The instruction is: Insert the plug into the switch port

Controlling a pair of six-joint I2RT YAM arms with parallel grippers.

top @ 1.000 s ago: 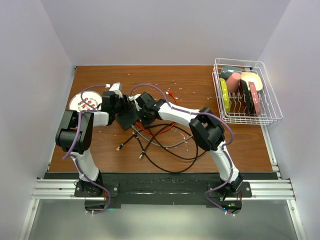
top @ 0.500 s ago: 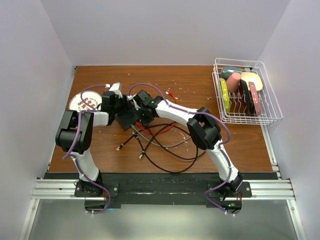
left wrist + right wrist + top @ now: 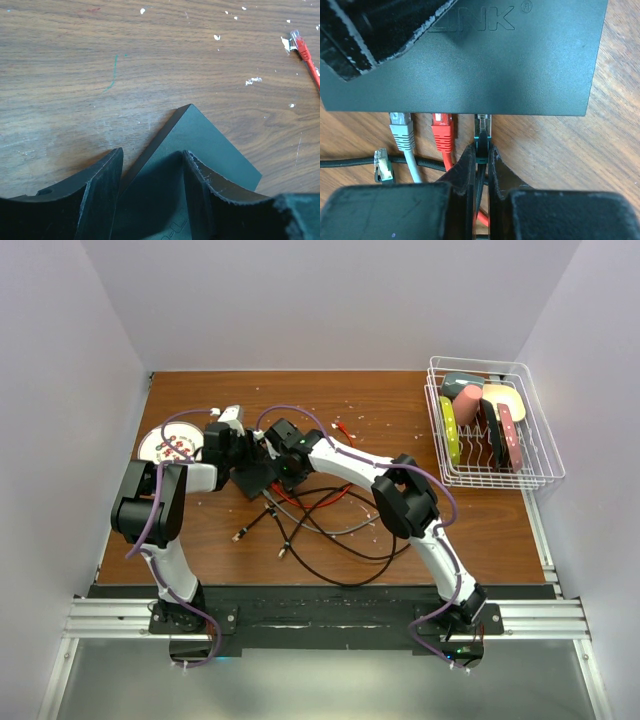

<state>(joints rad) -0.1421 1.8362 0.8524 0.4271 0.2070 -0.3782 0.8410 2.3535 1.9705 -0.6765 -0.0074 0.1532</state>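
the right gripper [image 3: 481, 156] pinches the plug [image 3: 482, 128], its length aimed straight ahead, tip at the switch [image 3: 485, 65] edge beside a grey plug [image 3: 401, 131] and a red plug [image 3: 442, 133]; the port itself is hidden. the left gripper [image 3: 151, 165] straddles the switch's corner, grip unclear.

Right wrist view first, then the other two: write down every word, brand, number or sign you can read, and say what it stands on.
"LINK®": raised lettering on the top of the black switch box, right wrist view; anything before the L is covered.
Left wrist view: a few raised strokes on the same box, at the picture's bottom edge, too cropped to read.
Top external view: nothing readable.
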